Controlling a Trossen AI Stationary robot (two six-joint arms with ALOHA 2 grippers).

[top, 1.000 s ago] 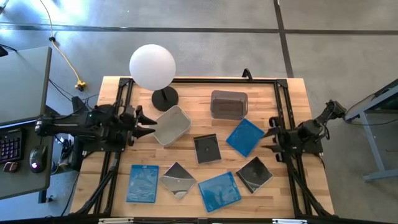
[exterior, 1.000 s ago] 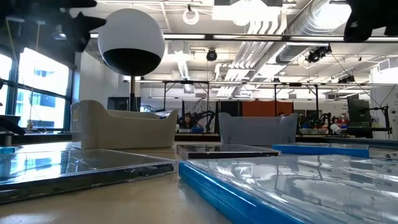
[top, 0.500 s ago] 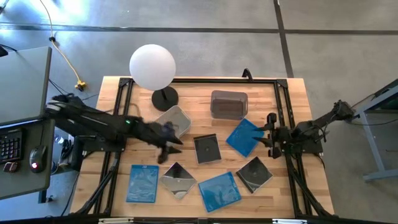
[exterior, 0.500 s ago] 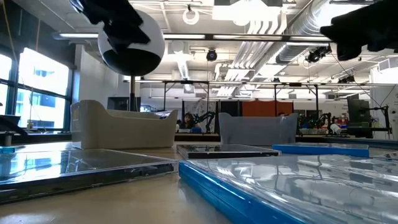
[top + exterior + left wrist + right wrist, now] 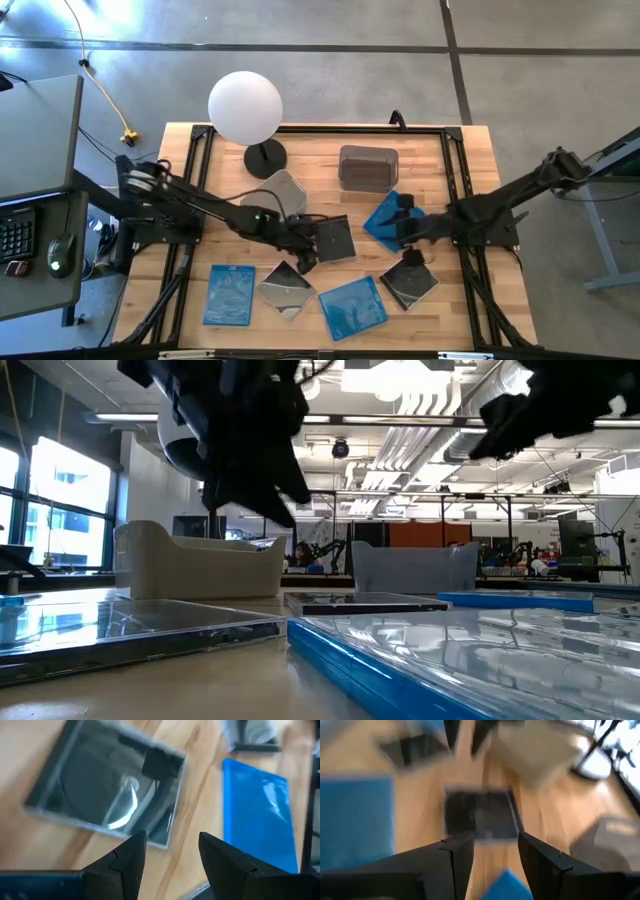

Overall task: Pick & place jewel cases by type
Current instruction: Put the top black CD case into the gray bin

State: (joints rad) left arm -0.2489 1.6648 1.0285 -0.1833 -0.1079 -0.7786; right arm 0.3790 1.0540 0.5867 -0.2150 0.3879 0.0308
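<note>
Step in hand: reach phase, nothing picked. Left end effector (image 5: 303, 243) is out over the middle of the surface (image 5: 440, 160), just beside the left edge of the dark centre case (image 5: 332, 239), jaws spread and empty; the left wrist view shows that case (image 5: 107, 802) lying flat ahead of the parted fingers (image 5: 131, 865), not between them. Right end effector (image 5: 405, 232) is over the near edge of the far-right blue case (image 5: 385, 212), fingers parted, holding nothing.

Next move, as a judgement: left needs to drop and straddle an edge of the dark case; a thin flat case gives little to bite, so the jaws must come down low at the rim.

Jewel cases: 6, all flat on the surface, none in a tub. 3 translucent blue: near-left (image 5: 229, 295), near-centre (image 5: 352, 306), far-right. 3 dark or shiny: centre, near-centre-left reflective one (image 5: 285, 290), near-right one (image 5: 409, 284). Light tub (image 5: 275, 193) and grey tub (image 5: 368, 166) sit on the far half, well apart from the near row.
</note>
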